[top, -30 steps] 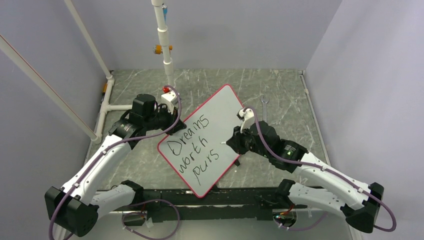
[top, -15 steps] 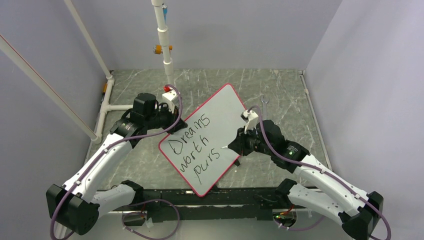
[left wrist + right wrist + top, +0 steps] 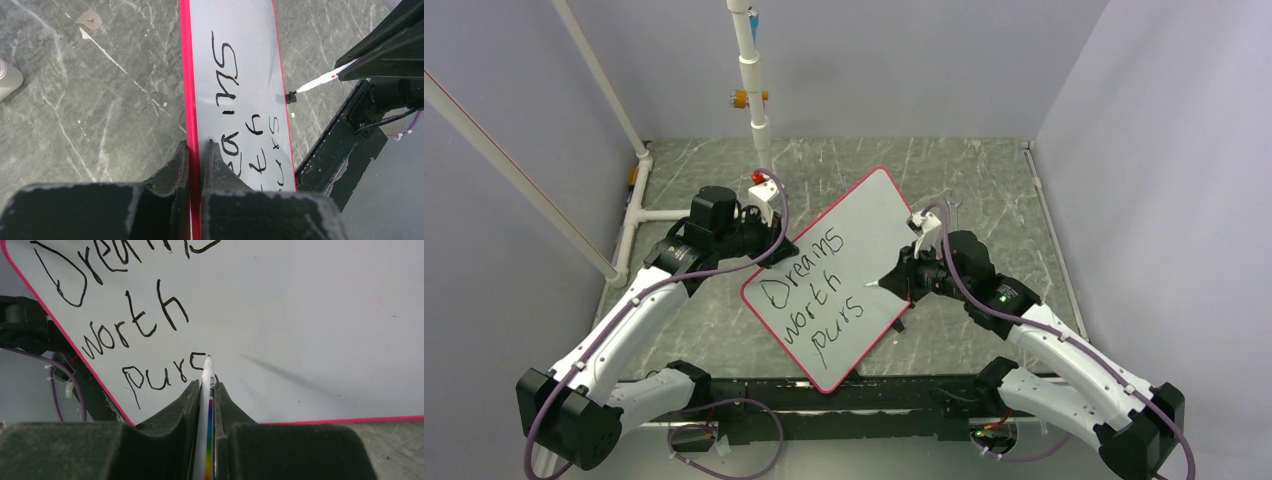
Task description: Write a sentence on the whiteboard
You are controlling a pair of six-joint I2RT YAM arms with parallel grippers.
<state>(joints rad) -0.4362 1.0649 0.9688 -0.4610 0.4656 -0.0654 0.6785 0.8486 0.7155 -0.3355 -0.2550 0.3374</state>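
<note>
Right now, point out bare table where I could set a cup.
Far strip of table behind the whiteboard; the right side between the wrench and the wall. Crowded mid-table: left gripper clamps the board's edge, right gripper holds the marker over it.

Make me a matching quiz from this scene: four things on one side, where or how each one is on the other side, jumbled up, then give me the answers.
Things
1. left hand
2. right hand
3. sentence
4. wrench

Place or state
A. shut on the marker
B. lying on the table, off the board
C. clamped on the red rim of the whiteboard
D. black, unfinished, ending at "purs"

Pairs: 1-C, 2-A, 3-D, 4-B
</note>
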